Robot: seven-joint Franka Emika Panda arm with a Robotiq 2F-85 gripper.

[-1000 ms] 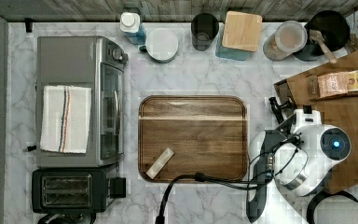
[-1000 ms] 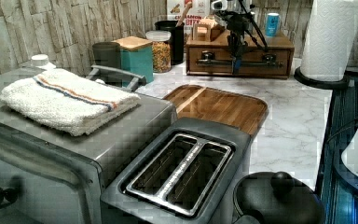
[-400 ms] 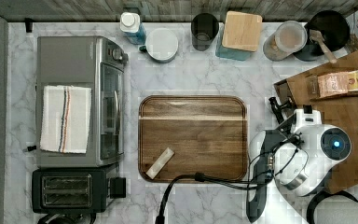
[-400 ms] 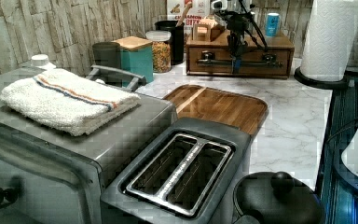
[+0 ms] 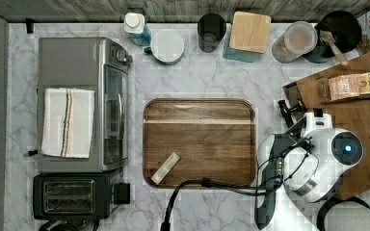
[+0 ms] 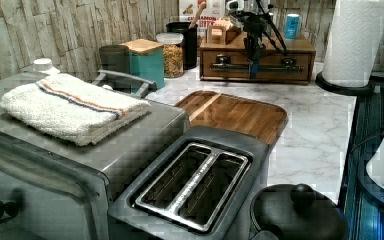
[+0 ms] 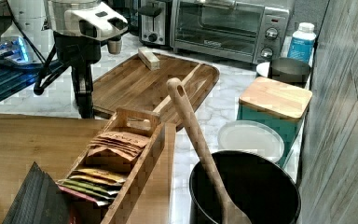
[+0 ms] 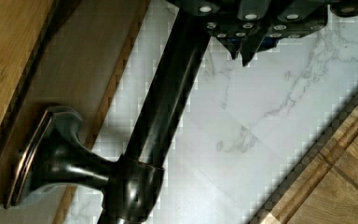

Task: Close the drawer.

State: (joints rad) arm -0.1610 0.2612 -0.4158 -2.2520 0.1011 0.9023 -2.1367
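The drawer's flat brown front board (image 6: 275, 59) sits in the low wooden cabinet (image 6: 307, 46) at the back of the left view, about flush with the cabinet face. A dark bar handle (image 6: 280, 66) runs across it. My gripper (image 6: 252, 60) hangs straight down in front of the board, right by the handle, with its fingers close together and nothing between them. In the wrist view the handle (image 8: 168, 93) and its mount lie against the drawer front (image 8: 74, 70), and the fingertips (image 8: 235, 49) sit just beside the bar. In the top view the gripper (image 5: 285, 111) is at the cabinet's left edge.
A dark wooden serving tray (image 5: 200, 142) with a small block (image 5: 165, 168) lies left of the arm in the top view. A toaster oven (image 5: 82, 103) and toaster (image 5: 72, 195) stand further left. Canisters line the back wall. A tea-bag box (image 7: 121, 158) rests on the cabinet top.
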